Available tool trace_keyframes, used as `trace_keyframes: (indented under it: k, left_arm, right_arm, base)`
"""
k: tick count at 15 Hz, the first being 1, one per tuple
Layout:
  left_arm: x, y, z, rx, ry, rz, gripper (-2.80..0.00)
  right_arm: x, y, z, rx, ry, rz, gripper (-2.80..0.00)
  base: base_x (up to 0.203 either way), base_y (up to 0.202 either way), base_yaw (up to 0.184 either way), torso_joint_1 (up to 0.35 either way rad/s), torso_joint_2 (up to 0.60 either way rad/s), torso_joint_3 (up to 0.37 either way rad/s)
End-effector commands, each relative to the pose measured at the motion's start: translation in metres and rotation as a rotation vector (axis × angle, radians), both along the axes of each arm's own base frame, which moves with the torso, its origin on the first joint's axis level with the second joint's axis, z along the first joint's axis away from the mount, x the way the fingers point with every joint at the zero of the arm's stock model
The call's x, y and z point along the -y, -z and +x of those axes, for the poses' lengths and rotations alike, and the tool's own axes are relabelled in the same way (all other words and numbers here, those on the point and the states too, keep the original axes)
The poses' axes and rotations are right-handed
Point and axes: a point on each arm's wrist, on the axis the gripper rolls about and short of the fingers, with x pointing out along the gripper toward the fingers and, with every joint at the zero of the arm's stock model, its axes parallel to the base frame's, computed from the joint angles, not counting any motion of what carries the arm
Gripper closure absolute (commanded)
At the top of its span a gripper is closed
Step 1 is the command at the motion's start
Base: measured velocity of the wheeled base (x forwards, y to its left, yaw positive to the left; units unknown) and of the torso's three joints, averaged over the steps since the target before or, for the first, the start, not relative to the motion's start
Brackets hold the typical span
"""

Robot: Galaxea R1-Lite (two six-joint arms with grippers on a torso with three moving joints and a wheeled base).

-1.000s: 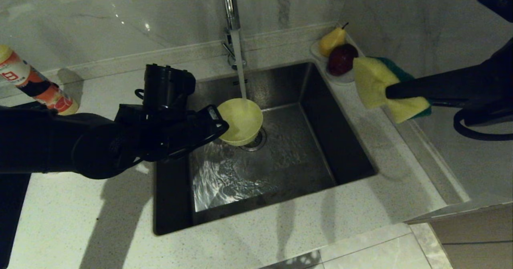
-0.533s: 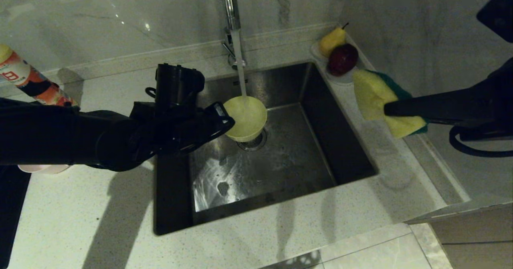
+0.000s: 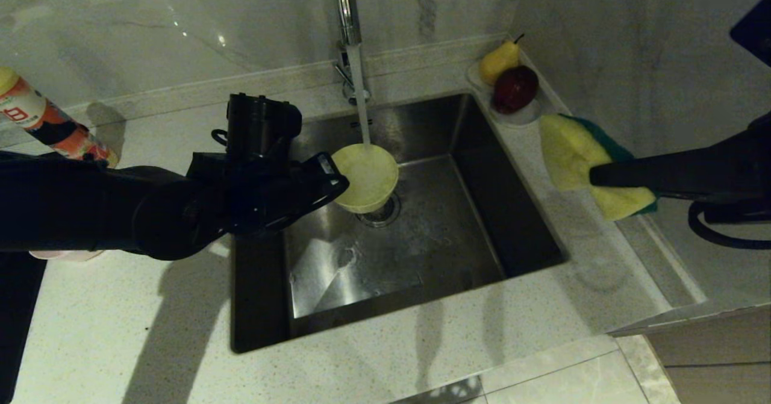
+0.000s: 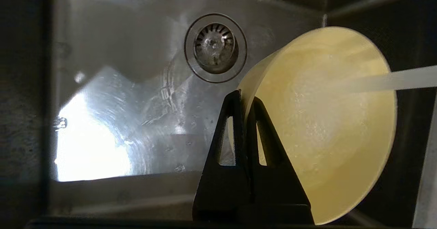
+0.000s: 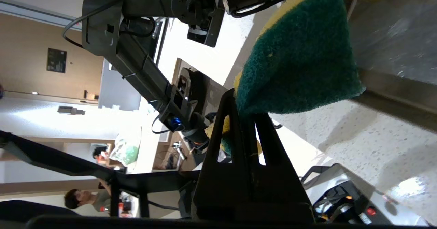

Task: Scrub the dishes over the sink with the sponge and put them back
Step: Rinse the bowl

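Two arms are busy. You see the big sink (image 3: 512,235) first. Your left gripper (image 3: 332,178) pinches the yellow bowl (image 3: 366,177) under the tap water above the drain. Your right gripper (image 3: 593,175) squeezes the sponge (image 3: 572,151) over the counter (image 3: 578,223) beside the sink.

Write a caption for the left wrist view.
Left gripper pinches the round yellow plastic bowl's rim under running water.

A pale speckled desk (image 3: 421,344) surrounds the steel sink (image 3: 518,211) set into its middle. At two o'clock from the sink, a white saucer (image 3: 523,115) sits on the desk holding a pear (image 3: 499,61) and a red apple (image 3: 515,88). At ten o'clock stands an orange-labelled bottle (image 3: 45,124).
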Motion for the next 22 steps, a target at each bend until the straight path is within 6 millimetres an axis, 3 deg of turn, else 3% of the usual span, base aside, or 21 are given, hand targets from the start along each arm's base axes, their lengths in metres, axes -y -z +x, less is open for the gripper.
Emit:
trace_keyframes:
  k: [1, 5, 10, 14, 22]
  left_arm:
    - [-0.005, -0.009, -0.008, 0.044, -0.015, -0.015, 0.0]
    - [-0.013, -0.008, -0.021, 0.136, -0.031, -0.011, 0.0]
    - [-0.034, 0.0, -0.043, 0.407, -0.072, 0.169, 0.0]
    - [-0.047, -0.014, -0.067, 0.538, -0.102, 0.239, 0.0]
    - [-0.061, -0.028, -0.074, 0.682, -0.174, 0.271, 0.0]
  right_arm:
    - [0.001, -0.002, -0.004, -0.011, -0.007, 0.016, 0.0]
    - [0.002, 0.004, -0.006, -0.032, -0.007, 0.008, 0.0]
    - [-0.001, 0.032, 0.002, -0.127, 0.007, -0.039, 0.0]
    - [0.002, 0.036, -0.001, -0.131, 0.013, -0.045, 0.0]
    - [0.003, 0.047, -0.004, -0.154, 0.011, -0.06, 0.0]
  base:
    - [0.0, 0.0, 0.0, 0.0, 0.0, 0.0]
    - [0.0, 0.0, 0.0, 0.0, 0.0, 0.0]
    - [0.0, 0.0, 0.0, 0.0, 0.0, 0.0]
    - [0.0, 0.0, 0.0, 0.0, 0.0, 0.0]
    - [0.0, 0.0, 0.0, 0.0, 0.0, 0.0]
